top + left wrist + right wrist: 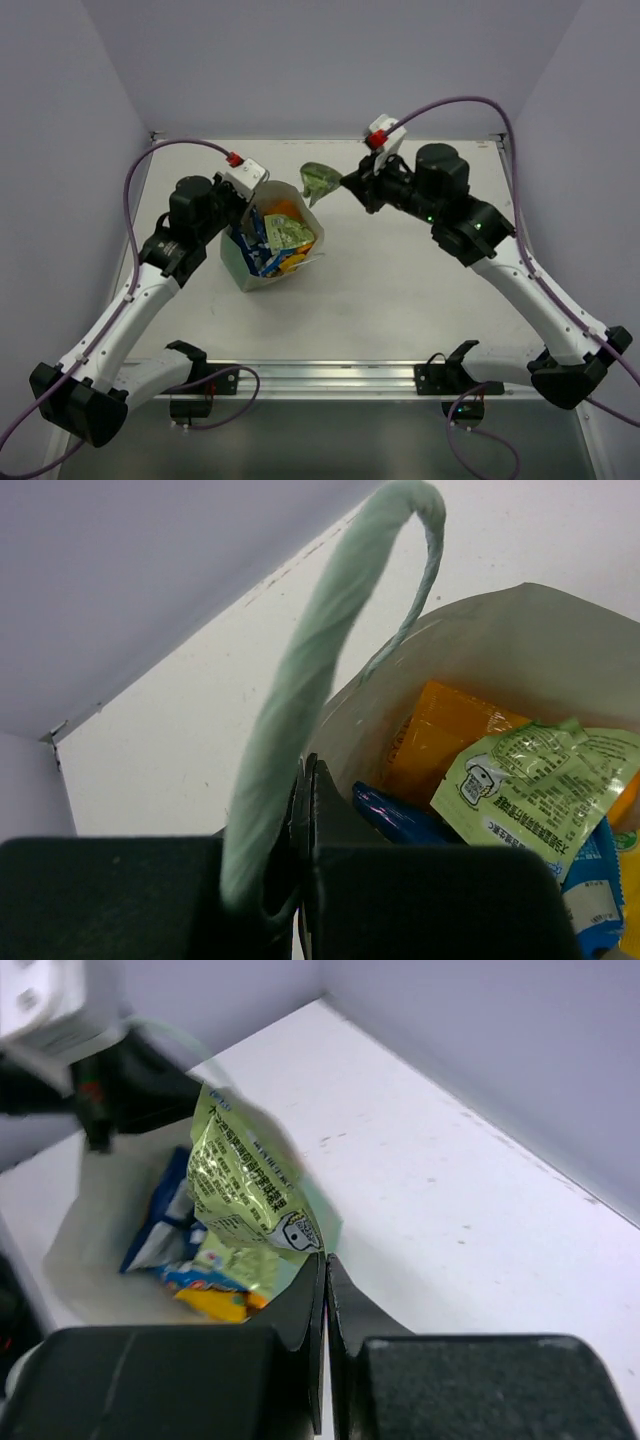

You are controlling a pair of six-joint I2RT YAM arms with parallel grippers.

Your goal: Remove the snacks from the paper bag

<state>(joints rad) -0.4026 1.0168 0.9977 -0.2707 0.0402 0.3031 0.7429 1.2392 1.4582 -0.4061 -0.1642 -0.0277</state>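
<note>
The mint-green paper bag stands open left of the table's middle. My left gripper is shut on its far rim, with the string handle looping up beside the fingers. Inside the bag lie snacks: an orange pouch, a pale green sachet, a dark blue chip bag and a blue candy pack. My right gripper is shut on the corner of another pale green sachet, which hangs in the air above and right of the bag's mouth. Its jaws pinch the sachet's right-hand corner.
The white table is walled on three sides by pale panels. A metal rail with black clamps runs along the near edge. Purple cables arc over both arms.
</note>
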